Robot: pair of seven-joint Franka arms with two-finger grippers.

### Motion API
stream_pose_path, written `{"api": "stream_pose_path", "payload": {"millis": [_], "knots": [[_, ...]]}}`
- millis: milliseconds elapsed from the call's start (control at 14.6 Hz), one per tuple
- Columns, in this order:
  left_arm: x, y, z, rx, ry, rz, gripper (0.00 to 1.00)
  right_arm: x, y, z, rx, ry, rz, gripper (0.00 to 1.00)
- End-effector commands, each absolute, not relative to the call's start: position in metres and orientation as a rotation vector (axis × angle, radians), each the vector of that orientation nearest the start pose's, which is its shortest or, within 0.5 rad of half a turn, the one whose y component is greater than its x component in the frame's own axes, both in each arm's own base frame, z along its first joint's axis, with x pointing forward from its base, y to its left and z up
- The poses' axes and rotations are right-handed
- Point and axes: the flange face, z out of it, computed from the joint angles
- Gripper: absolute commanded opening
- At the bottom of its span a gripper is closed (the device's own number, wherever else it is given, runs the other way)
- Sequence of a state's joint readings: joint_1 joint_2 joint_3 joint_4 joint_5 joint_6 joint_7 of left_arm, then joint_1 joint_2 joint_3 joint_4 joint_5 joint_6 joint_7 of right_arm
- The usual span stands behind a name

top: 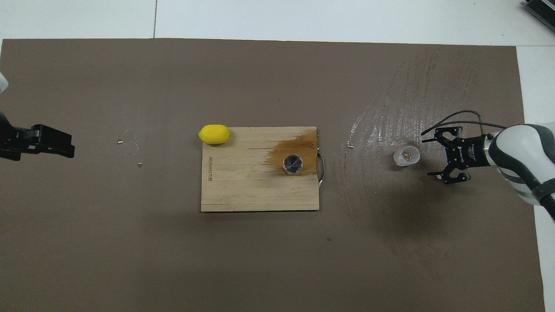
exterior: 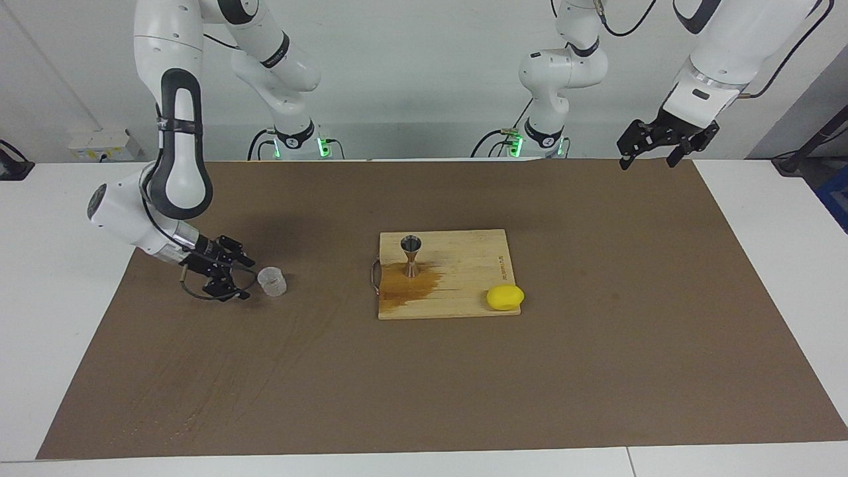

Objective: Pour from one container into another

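The small clear plastic cup [exterior: 271,281] [top: 406,156] stands upright on the brown mat toward the right arm's end of the table. My right gripper [exterior: 243,278] [top: 430,157] hangs low beside it, open, a short gap away and touching nothing. The steel hourglass jigger [exterior: 411,254] [top: 292,164] stands upright on the wooden cutting board [exterior: 464,265] [top: 243,186], in a brown wet stain. My left gripper [exterior: 648,159] [top: 60,145] waits raised and open over the mat's edge at the left arm's end.
A yellow lemon [exterior: 505,297] [top: 213,134] lies at the board's corner farther from the robots, toward the left arm's end. Wet streaks [top: 381,125] mark the mat between the board and the cup. A metal handle [top: 321,167] sticks out of the board's side.
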State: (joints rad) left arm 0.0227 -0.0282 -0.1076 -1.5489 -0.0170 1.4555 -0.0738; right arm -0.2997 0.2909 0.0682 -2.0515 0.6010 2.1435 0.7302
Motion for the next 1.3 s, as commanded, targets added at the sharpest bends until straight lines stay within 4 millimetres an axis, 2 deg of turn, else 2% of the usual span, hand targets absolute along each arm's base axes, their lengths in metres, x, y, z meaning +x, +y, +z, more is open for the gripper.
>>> {"api": "stream_pose_path", "payload": {"millis": [0,274,411,823,960,1097,1234], "knots": [[0.526,-0.044,0.642,-3.160,0.011,0.119,1.00,0.553,-0.127,0.294,-2.290,1.455,0.345,1.00],[0.526,-0.045,0.643,-3.158,0.013,0.117,1.00,0.558,-0.131,0.302,-2.509,1.174,0.251,1.00],[0.526,-0.044,0.643,-3.160,0.011,0.115,1.00,0.562,-0.127,0.305,-2.635,1.007,0.220,1.00],[0.526,-0.044,0.643,-3.160,0.014,0.117,1.00,0.569,-0.127,0.321,-2.843,0.711,0.144,1.00],[0.526,-0.044,0.643,-3.160,0.014,0.117,1.00,0.575,-0.101,0.333,-2.907,0.610,0.120,1.00],[0.526,-0.045,0.643,-3.159,0.014,0.117,1.00,0.580,-0.089,0.347,-2.991,0.507,0.085,1.00],[0.526,-0.044,0.643,-3.160,0.014,0.117,1.00,0.589,-0.067,0.355,-3.063,0.383,0.058,1.00]]}}
